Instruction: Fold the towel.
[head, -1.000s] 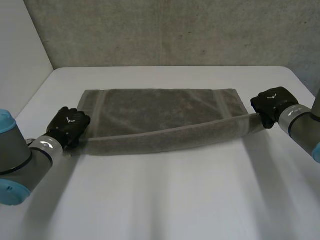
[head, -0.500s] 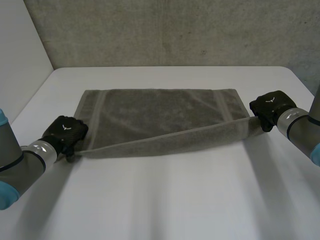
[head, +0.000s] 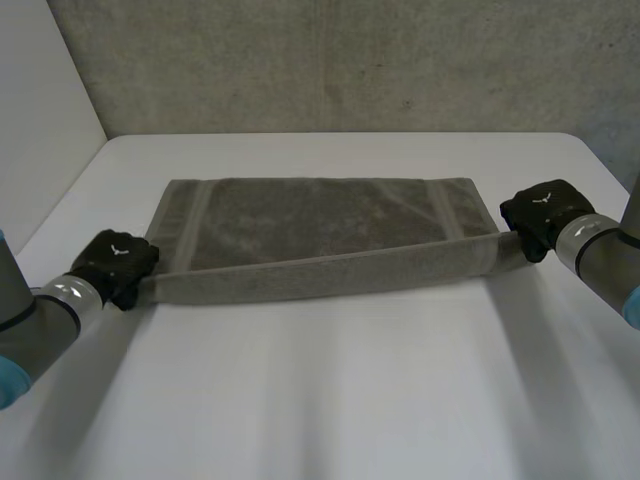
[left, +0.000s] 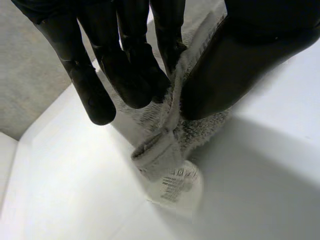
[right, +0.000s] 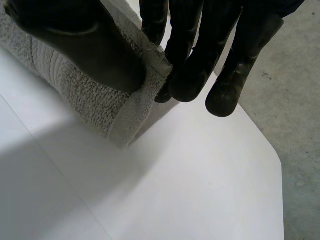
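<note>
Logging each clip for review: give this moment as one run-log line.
towel: near edge lifted, far part on table | left hand: pinches near-left corner | right hand: pinches near-right corner | fold: not done

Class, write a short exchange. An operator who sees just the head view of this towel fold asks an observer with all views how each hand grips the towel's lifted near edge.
Operator: From above I see the left hand at one end of the towel. Is it really gripping?
Observer: Yes. Its wrist view shows the corner pinched between the thumb and the fingers, with a white care label hanging below.
Operator: And the right hand?
Observer: Its wrist view shows the hemmed corner pinched between thumb and fingers too, held off the table.
</note>
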